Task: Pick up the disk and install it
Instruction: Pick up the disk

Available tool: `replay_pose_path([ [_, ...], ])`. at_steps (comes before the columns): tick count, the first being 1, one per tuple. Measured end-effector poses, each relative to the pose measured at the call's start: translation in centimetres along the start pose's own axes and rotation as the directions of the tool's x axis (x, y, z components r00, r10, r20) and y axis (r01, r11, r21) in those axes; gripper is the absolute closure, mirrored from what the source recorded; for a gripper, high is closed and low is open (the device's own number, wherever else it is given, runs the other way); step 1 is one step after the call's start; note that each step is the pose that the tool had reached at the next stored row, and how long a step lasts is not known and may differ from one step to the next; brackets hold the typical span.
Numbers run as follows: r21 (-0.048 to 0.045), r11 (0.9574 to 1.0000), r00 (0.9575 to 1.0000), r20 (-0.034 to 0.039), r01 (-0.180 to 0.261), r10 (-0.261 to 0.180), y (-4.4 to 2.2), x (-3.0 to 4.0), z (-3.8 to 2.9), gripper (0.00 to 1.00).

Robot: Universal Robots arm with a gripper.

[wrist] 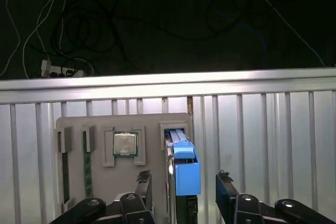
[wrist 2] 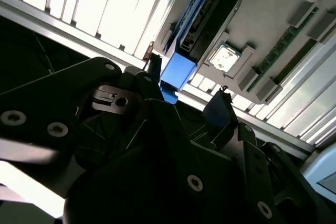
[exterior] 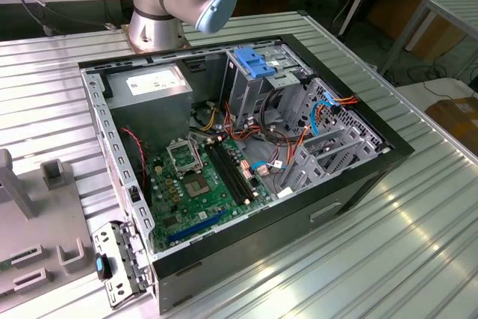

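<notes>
Hand (wrist: 184, 184) part open, holding nothing, flanks the disk (wrist: 186, 163) standing on edge in its grey tray (wrist: 100, 124) — the pick-up step, I judge — needing a square grip on both flat sides.

Exterior view: camera stood high, off arm, and looked obliquely down from mid distance. It took in whole open computer case (exterior: 336, 201) on ribbed metal table (exterior: 418, 252). Arm base (exterior: 158, 16) stood at far side; fixture tray (exterior: 30, 255) was cut off at exterior view's left.

First wrist view: camera rode behind gripper (wrist: 184, 182) and faced down along it onto tray, with table edge and dark floor (wrist: 157, 24) beyond.

Second wrist view: camera sat closer, behind finger linkage (wrist 2: 157, 171), and looked past it at slant.

Both wrist views shared disk (wrist: 186, 167), processor chip (wrist: 125, 143), tray and fingertips (wrist: 227, 190).
</notes>
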State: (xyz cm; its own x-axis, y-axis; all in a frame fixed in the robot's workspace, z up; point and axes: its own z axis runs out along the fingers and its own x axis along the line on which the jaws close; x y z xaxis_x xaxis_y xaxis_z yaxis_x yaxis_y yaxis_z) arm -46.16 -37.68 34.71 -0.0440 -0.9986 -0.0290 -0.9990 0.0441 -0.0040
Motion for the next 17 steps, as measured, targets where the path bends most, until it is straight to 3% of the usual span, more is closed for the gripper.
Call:
replay_pose_path([
  [5, 0.0000, 1.0000, 1.0000, 0.0025, 0.000, 0.000, 0.00, 0.03, 2.16, 0.40],
  [11, -0.0001, 1.0000, 1.0000, 0.0046, 0.000, 0.000, 0.02, -0.03, 3.84, 0.40],
  [14, -0.0001, 1.0000, 1.0000, 0.0046, 0.000, 0.000, 0.02, -0.03, 3.95, 0.40],
  [17, 0.0004, 1.0000, 1.0000, 0.0046, 0.000, 0.000, 0.04, -0.01, 4.54, 0.40],
])
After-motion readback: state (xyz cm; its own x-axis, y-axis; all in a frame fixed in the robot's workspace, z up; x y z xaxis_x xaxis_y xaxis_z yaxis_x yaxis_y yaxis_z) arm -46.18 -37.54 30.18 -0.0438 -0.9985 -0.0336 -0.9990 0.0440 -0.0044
